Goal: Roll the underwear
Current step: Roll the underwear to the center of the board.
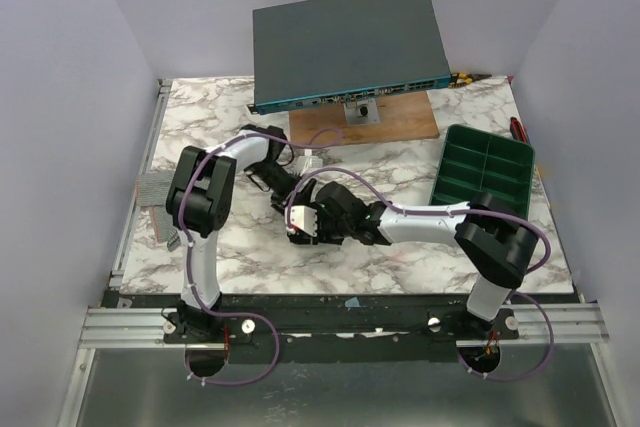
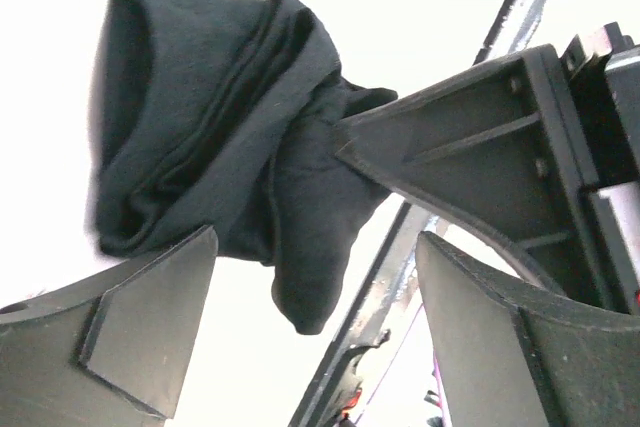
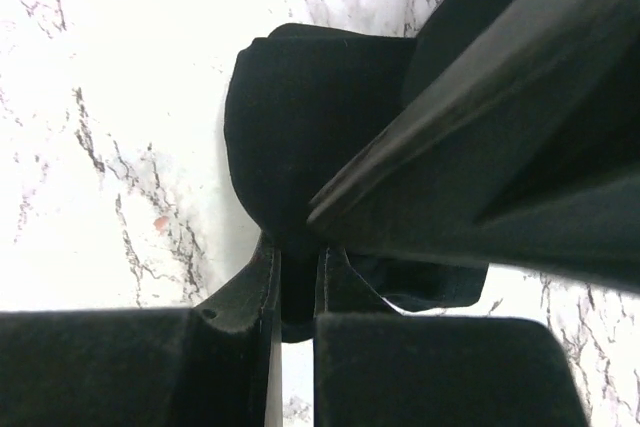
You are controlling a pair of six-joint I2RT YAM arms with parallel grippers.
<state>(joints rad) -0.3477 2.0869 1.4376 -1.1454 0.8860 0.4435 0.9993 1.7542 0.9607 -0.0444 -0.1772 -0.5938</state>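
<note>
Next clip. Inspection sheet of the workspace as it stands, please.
Surface: marble tabletop, no spills seen.
Job's things: black underwear, bunched mid-table.
Clutter: green compartment tray at right; grey box on wooden board at back.
Grippers: left gripper open at the underwear, not gripping; right gripper shut on it.
Cables: purple cables loop along both arms.
Surroundings: pale walls on three sides.

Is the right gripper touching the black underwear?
Touching. The right wrist view shows the right gripper shut on a fold of the underwear, with the dark cloth pinched between its jaws.
</note>
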